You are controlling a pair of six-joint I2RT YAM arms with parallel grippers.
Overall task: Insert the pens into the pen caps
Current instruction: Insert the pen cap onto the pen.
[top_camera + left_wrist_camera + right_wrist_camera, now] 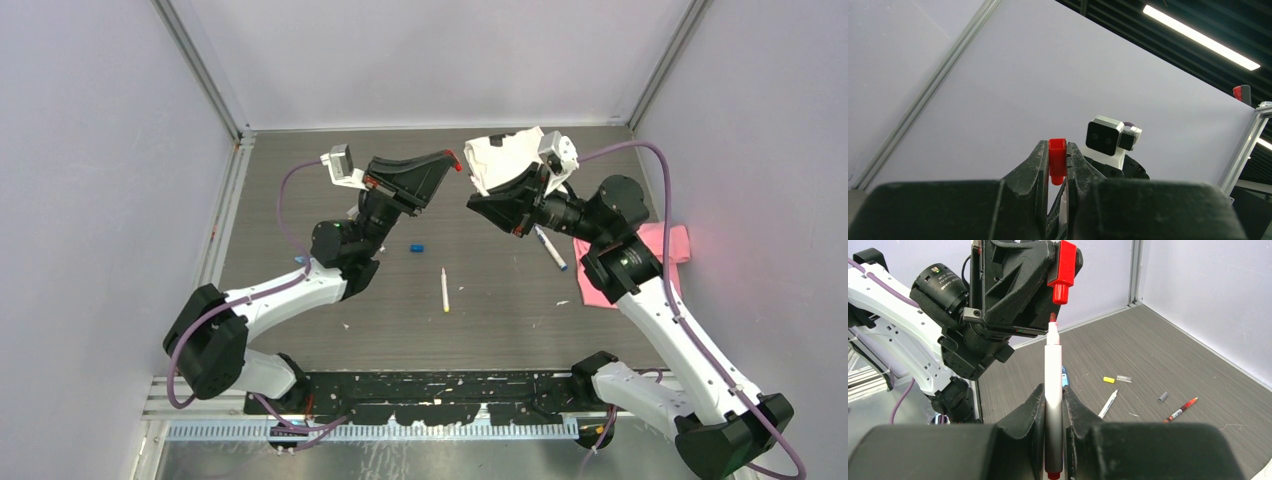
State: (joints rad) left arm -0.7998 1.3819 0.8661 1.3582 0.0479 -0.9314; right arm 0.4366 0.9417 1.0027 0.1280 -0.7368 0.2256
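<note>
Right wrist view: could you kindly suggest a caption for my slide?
Right claw holds a red-tipped white pen just below the red cap gripped in the left claw.

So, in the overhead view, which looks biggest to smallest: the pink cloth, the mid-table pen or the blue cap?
1. pink cloth, even though it is partly hidden
2. mid-table pen
3. blue cap
All three lie flat at a similar distance, so the order is safe.

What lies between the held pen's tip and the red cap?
Nothing: right wrist view shows a bare gap between white red-tipped pen and red plastic cap.
</note>
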